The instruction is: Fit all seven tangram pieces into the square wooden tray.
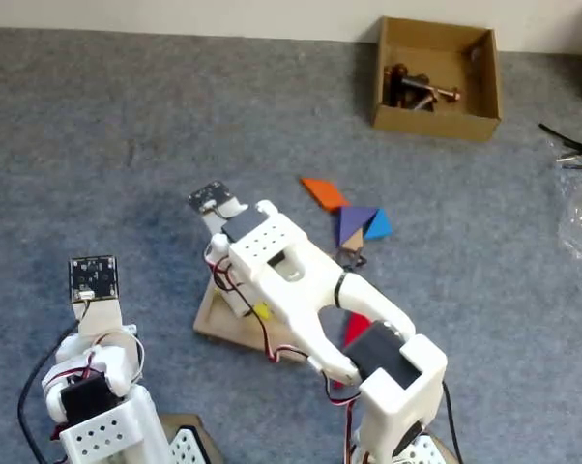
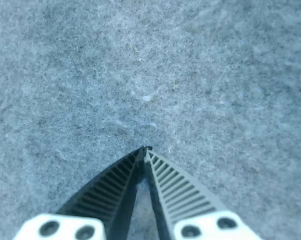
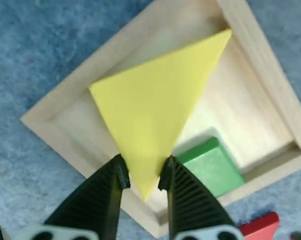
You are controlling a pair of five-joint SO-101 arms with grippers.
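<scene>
— What is the right wrist view showing?

— The right gripper [image 3: 144,172] is pinching one corner of the yellow triangle [image 3: 155,110], its two fingers [image 3: 101,205] pressing on either side of that tip. The triangle is hanging over the wooden tray [image 3: 260,65] and covering much of its floor. Whether it is touching the floor I cannot tell.

— Is anything else sitting in there?

— A green piece [image 3: 213,167] is lying in the tray, close against one rim and just beside the gripped tip. A red piece [image 3: 258,225] is lying outside, just past that same rim, on the felt [image 3: 20,40]. Bare wood is showing between the triangle and the other rims.

— And the left wrist view?

— The left gripper [image 2: 145,150] is pressed together, its ribbed fingers meeting at the tips and holding nothing. It is pointing at bare felt, which is spreading open on every side.

— The high view?

— The right arm [image 1: 310,290] is stretching across the tray and hiding most of it, with one tray corner sticking out beside it. The left arm [image 1: 98,406] is standing well to the side of the tray. Beyond the tray an orange piece [image 1: 325,191], a purple piece [image 1: 352,222] and a blue piece [image 1: 379,228] are lying on the felt. The purple and blue ones are touching, and the orange one is lying just beside them. A cardboard box [image 1: 431,124] is sitting well apart from them, and open felt is lying between it and the pieces.
</scene>
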